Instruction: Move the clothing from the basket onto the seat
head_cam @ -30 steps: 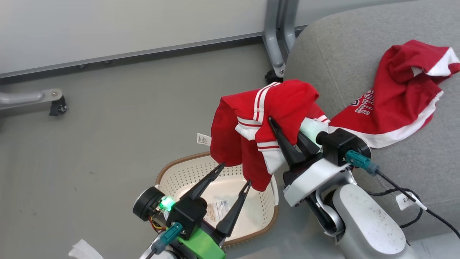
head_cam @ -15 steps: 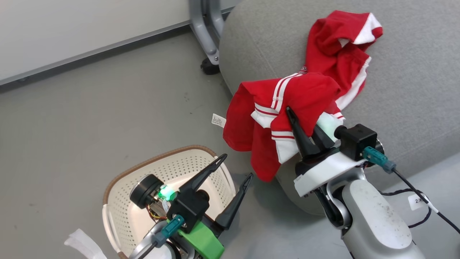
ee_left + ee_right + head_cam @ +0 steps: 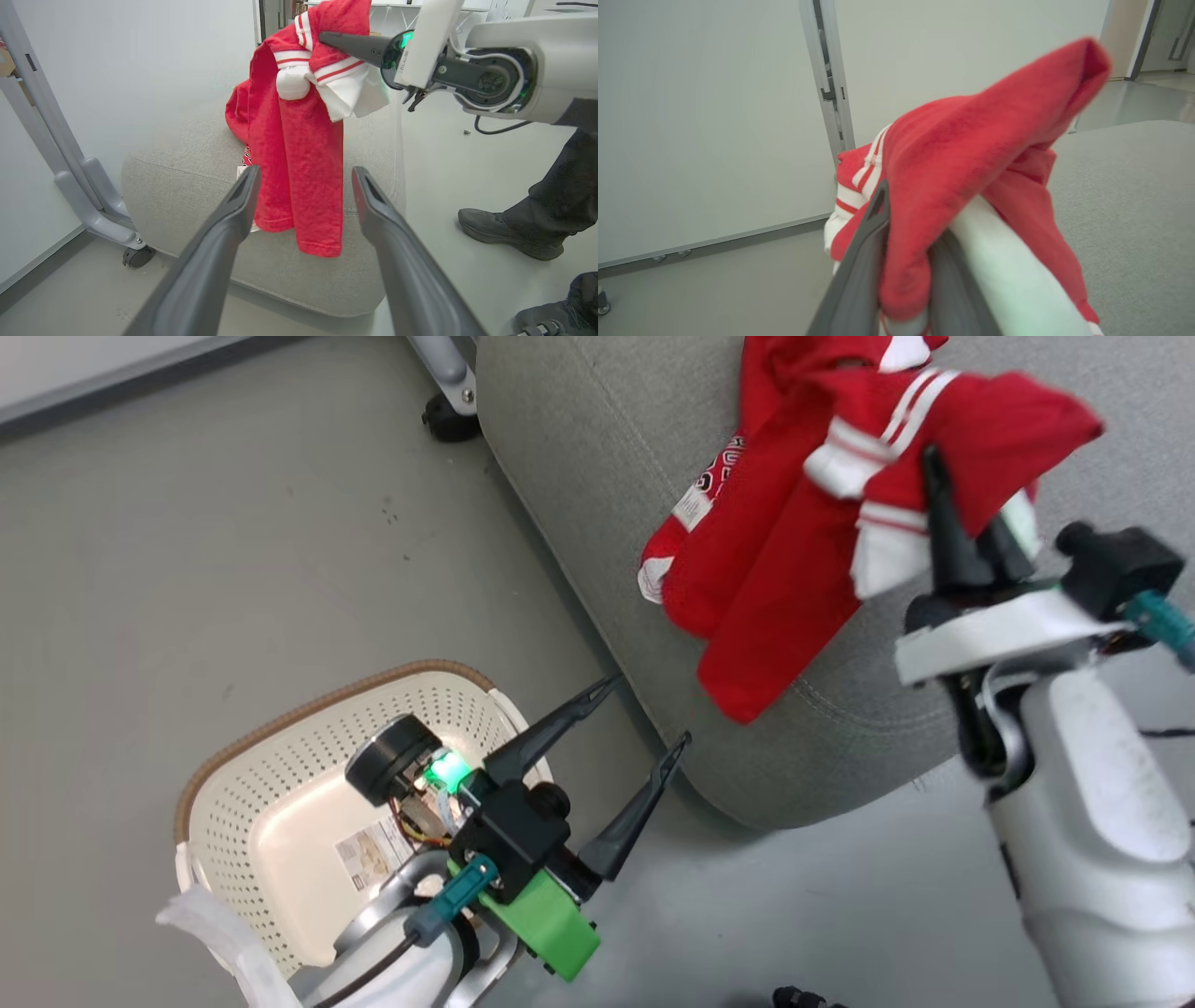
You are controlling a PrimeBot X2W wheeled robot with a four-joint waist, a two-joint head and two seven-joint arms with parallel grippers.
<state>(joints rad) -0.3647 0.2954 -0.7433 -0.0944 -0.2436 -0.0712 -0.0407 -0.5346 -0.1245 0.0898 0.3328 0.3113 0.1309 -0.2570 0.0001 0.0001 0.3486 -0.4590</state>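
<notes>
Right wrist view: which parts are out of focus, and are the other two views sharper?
Right wrist view: the striped garment and the fingers are soft, too close to the lens; the wall behind is clearer. Left wrist view: sharp on the garment, though the wide lens tilts the grey frame. Head view: basket holes crisp, the held garment slightly smeared.

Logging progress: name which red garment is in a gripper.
The striped garment, pinched in the right gripper; the lettered garment lies on the seat.

Speckled pale-grey forearm point(image 3: 1092, 784), black wrist blocks point(image 3: 512, 826), long dark tapered fingers point(image 3: 557, 723) — one bright green bracket point(image 3: 541, 919), teal cable plugs point(image 3: 457, 896).
</notes>
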